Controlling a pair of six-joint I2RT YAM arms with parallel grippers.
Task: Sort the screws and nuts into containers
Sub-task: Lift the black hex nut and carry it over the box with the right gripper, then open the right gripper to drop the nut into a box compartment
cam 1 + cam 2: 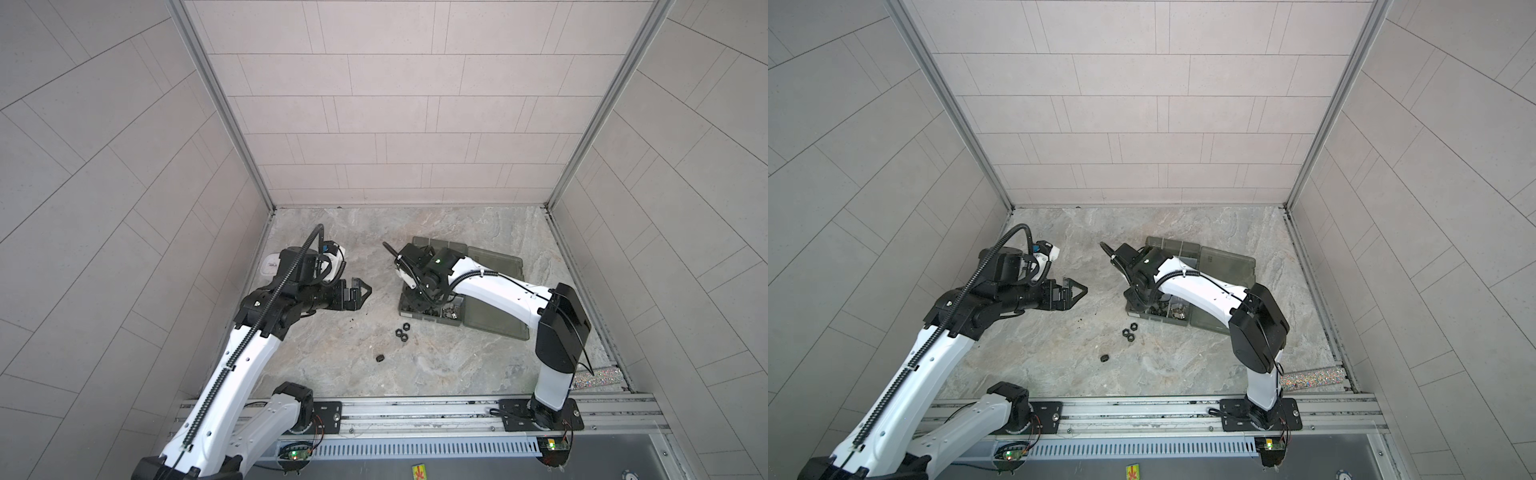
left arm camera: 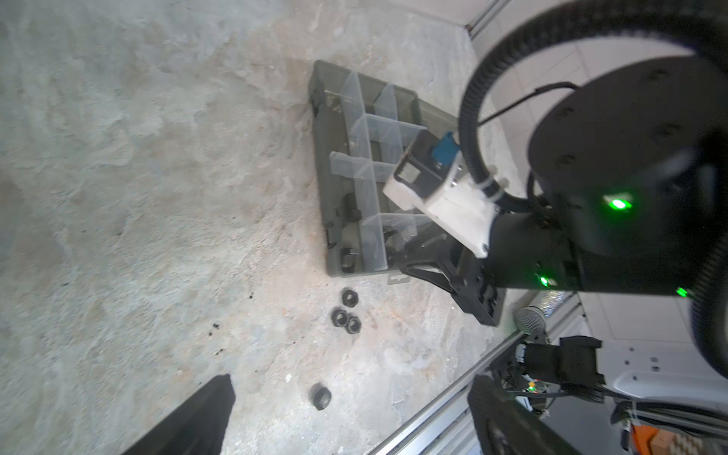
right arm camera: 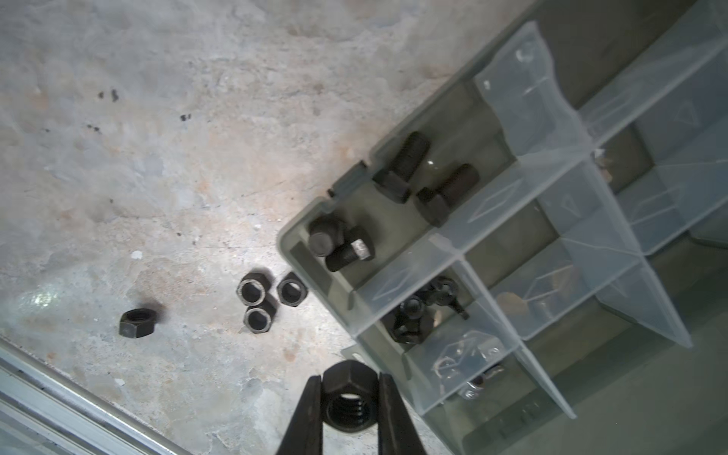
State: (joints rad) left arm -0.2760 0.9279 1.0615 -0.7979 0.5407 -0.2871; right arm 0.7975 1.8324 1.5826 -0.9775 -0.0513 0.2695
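Right claw (image 3: 348, 382) pinches a black nut (image 3: 346, 403) (left claw (image 1: 362, 293) gapes empty), loose nuts (image 1: 398, 332) at seven o'clock, box (image 1: 494, 266) at two.

**Matt black metal, smoky plastic, mottled stone**

The organizer box (image 3: 311, 281) is seen as smooth, translucent smoky-grey plastic, split by paler, clearer plastic dividers (image 3: 551, 185). Dull, matt black metal is shown by the bolts (image 3: 402, 169) inside it and the loose hex nuts (image 3: 256, 291) just beside it. The threaded nut (image 3: 346, 405) pinched by the right gripper (image 3: 350, 378) has the same finish. Silver wing nuts (image 3: 476, 354) in the box look glossy. The tabletop (image 3: 157, 177) appears as rough, matt, stone-like grey.
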